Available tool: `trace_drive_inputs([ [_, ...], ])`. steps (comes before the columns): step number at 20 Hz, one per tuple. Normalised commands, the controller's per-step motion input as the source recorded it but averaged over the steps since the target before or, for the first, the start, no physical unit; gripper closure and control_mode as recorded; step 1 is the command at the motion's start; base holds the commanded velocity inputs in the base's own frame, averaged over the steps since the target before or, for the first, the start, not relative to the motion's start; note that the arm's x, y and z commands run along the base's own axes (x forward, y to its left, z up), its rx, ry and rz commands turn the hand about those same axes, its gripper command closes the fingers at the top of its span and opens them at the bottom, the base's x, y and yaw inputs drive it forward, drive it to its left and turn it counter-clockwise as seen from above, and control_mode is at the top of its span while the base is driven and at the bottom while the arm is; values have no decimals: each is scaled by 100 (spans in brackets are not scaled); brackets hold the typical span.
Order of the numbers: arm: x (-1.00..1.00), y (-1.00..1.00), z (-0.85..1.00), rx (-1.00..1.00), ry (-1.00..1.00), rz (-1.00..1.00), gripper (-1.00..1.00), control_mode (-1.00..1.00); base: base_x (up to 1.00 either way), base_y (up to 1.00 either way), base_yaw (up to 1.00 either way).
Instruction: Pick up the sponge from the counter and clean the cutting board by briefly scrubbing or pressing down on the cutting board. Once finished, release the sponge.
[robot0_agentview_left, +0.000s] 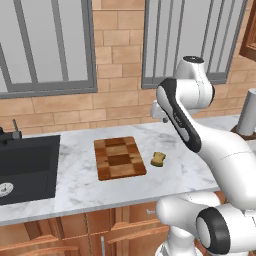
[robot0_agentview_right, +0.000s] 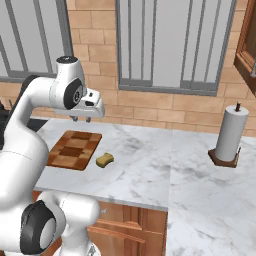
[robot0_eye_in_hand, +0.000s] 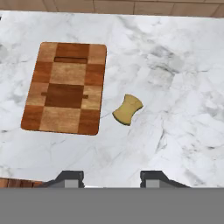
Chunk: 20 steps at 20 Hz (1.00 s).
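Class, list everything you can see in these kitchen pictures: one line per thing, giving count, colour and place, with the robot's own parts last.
cutting board: one, brown checkered wood, flat on the counter.
sponge: one, yellow-tan, on the counter just right of the board, apart from it.
counter: one, white marble with grey veins, above brown cabinets.
sink: one, black, set in the counter's left end.
paper towel roll: one, white on a brown stand, on the counter far right.
windows: two, grey-framed, in the brick wall.
arm: one, white with dark joints.
end effector: one, dark tips, open, above the counter.
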Motion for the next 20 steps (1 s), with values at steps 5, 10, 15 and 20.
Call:
trace_drive_inputs([
  [5,-9,0,-3,0,0,0,-100,-100,0,0,0],
  [10,-1,0,-23,0,0,-3,-100,-100,0,0,0],
  [15,0,-1,-45,1,3,-18,-100,-100,0,0,0],
  [20,3,0,-37,1,2,-20,-100,-100,0,0,0],
])
